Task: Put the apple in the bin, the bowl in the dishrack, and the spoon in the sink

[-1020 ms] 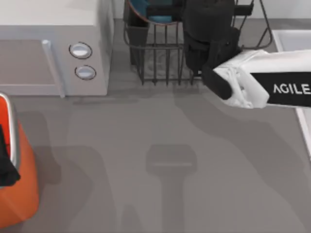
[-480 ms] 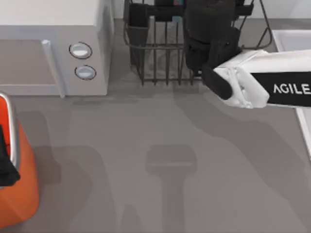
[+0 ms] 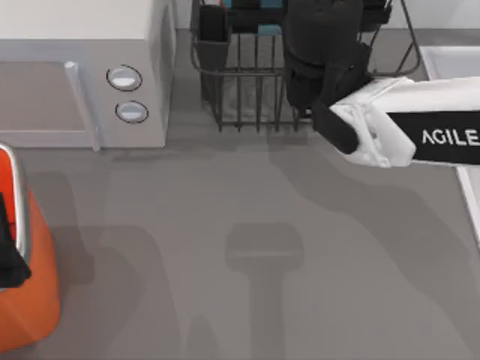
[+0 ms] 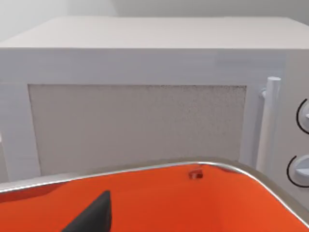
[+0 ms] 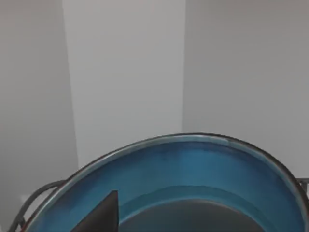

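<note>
right gripper (image 3: pixel 319 45) over the dark wire dishrack (image 3: pixel 247 90), jaw state can't be told, round teal-blue bowl (image 5: pixel 193 183) just beneath; white arm reads "agile"; left gripper (image 3: pixel 6 247) at the tall orange bin (image 3: pixel 30 300).

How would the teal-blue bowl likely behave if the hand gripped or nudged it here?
The bowl looks glazed and smooth, so probably stiff but slippery at its thin rim. It sits among the wires of the dishrack, so a nudge would likely tip or rattle it rather than slide it. Possibly chippable.

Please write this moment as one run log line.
right gripper: over dishrack | bowl: in dishrack | left gripper: at bin
</note>
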Controlling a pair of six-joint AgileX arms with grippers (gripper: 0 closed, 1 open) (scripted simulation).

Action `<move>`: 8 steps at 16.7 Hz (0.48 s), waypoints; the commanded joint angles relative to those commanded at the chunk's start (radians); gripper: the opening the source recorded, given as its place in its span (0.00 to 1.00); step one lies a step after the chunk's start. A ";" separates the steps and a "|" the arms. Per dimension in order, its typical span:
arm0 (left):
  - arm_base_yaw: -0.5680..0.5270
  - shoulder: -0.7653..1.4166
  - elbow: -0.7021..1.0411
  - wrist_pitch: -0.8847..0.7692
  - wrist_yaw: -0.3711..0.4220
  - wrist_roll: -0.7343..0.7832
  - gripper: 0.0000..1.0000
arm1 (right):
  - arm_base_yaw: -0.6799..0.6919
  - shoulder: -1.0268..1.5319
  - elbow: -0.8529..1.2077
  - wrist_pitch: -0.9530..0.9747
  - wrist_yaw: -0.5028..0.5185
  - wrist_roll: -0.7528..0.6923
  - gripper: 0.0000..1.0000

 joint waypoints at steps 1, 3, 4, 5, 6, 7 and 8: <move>0.000 0.000 0.000 0.000 0.000 0.000 1.00 | 0.000 0.000 0.000 0.000 0.000 0.000 1.00; 0.000 0.000 0.000 0.000 0.000 0.000 1.00 | -0.009 -0.024 -0.019 -0.009 -0.012 0.001 1.00; 0.000 0.000 0.000 0.000 0.000 0.000 1.00 | -0.019 -0.051 -0.039 -0.018 -0.023 0.002 1.00; 0.000 0.000 0.000 0.000 0.000 0.000 1.00 | -0.032 -0.087 -0.065 -0.030 -0.037 0.003 1.00; 0.000 0.000 0.000 0.000 0.000 0.000 1.00 | -0.048 -0.134 -0.097 -0.047 -0.055 0.003 1.00; 0.000 0.000 0.000 0.000 0.000 0.000 1.00 | -0.068 -0.190 -0.136 -0.066 -0.075 0.004 1.00; 0.000 0.000 0.000 0.000 0.000 0.000 1.00 | -0.090 -0.256 -0.180 -0.089 -0.097 0.004 1.00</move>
